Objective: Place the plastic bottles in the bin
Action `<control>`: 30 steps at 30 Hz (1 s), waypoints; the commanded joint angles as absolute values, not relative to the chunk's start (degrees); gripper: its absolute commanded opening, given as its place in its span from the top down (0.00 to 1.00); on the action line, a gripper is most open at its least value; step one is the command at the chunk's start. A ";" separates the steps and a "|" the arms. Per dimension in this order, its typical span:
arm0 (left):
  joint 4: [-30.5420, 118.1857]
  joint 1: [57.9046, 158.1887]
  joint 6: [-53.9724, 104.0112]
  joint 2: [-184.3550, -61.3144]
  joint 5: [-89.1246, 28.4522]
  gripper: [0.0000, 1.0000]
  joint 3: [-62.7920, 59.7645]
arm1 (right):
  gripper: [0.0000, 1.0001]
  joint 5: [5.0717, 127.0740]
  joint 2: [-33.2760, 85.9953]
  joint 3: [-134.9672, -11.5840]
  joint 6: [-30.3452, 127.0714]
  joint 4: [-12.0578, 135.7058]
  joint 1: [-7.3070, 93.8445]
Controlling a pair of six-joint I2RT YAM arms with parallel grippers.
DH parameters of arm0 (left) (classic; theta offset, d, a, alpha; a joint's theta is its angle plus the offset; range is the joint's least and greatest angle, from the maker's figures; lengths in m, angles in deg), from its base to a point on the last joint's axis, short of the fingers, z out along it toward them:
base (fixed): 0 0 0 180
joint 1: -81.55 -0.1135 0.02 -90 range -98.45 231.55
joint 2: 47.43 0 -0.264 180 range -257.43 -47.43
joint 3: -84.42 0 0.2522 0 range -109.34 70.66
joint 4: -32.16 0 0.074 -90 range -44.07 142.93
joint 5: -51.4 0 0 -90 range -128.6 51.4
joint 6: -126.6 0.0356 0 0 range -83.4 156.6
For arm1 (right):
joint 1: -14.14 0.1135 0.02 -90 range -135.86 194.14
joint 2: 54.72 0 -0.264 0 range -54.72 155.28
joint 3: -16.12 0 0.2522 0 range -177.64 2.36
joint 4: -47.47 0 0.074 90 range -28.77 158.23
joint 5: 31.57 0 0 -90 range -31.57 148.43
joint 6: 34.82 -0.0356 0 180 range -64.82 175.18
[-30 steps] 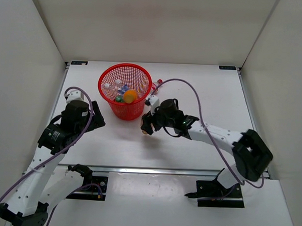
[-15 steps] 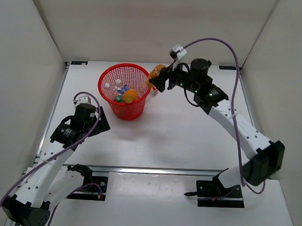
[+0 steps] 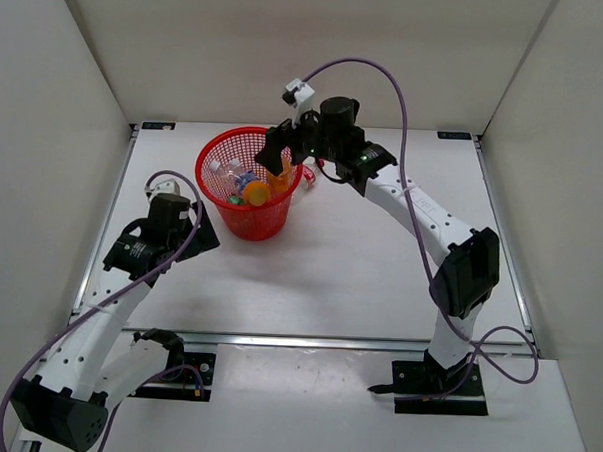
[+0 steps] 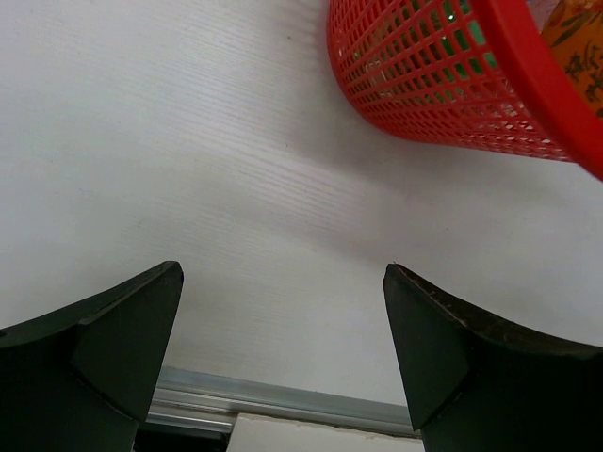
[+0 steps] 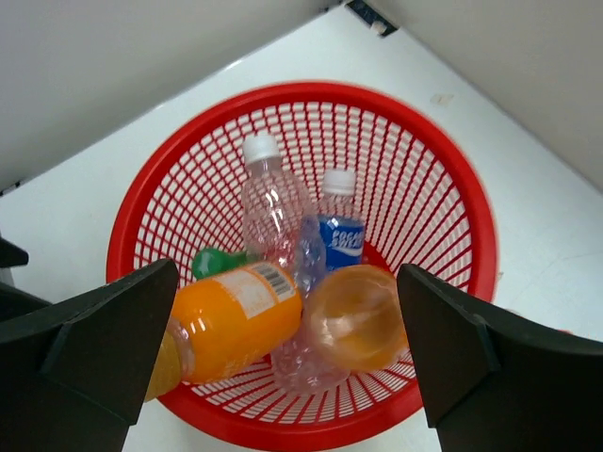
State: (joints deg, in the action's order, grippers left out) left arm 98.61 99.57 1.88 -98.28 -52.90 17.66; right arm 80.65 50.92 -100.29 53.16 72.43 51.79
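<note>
Red mesh walls mark the bin (image 3: 252, 222), which stands on the white table (image 3: 379, 279) left of centre toward the far side in the overhead view, with plastic bottles (image 3: 245, 184) heaped inside. The right arm (image 3: 412, 206) reaches across from the right, so the right jaws hang above the bin's right rim. The left arm (image 3: 130, 259) is bent at the near left, and the left jaws point toward the bin but stay apart from it.

From the left wrist, the left jaws are spread wide over bare table (image 4: 188, 141) and grip nothing. The bin (image 4: 424, 85) sits at the upper right of this view.

From the right wrist, the right jaws gape wide and hold nothing, looking down into the bin (image 5: 452, 169). Inside lie a labelled orange bottle (image 5: 226, 325) touching a second orange bottle (image 5: 356, 318), a clear white-capped bottle (image 5: 271, 212), a blue-labelled bottle (image 5: 341, 235) and a green bottle (image 5: 215, 262) – partly hidden.
</note>
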 commanded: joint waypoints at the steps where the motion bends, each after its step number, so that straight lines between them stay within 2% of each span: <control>1: 97.17 98.43 3.46 -98.76 -54.42 0.02 14.85 | 0.01 77.07 47.15 -104.51 53.60 70.72 50.71; 10: 94.88 95.26 4.61 -100.42 -54.86 0.01 15.02 | 0.00 63.10 46.96 -104.77 44.47 80.72 40.52; 14: 95.05 92.98 5.05 -102.88 -52.75 0.01 14.67 | 0.01 54.32 53.72 -110.65 36.75 86.18 37.09; 17: 96.29 91.57 4.87 -104.38 -54.33 0.01 14.40 | 0.01 55.09 60.05 -115.84 32.25 90.05 35.07; 22: 96.37 90.51 3.81 -105.96 -58.19 0.01 14.50 | 0.00 52.46 69.53 -119.53 28.20 89.35 37.16; 27: 97.16 89.99 4.08 -106.06 -58.11 0.01 12.65 | 0.01 46.94 82.36 -133.93 20.75 95.75 39.28; 30: 97.95 89.90 4.34 -103.60 -58.72 0.01 13.35 | 0.01 43.94 86.50 -137.39 16.43 97.61 41.46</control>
State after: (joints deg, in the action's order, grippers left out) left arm 96.86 90.45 4.17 -106.43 -56.71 15.19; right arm 49.50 85.63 -132.49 23.36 95.34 39.66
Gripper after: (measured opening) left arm 0.988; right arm 0.993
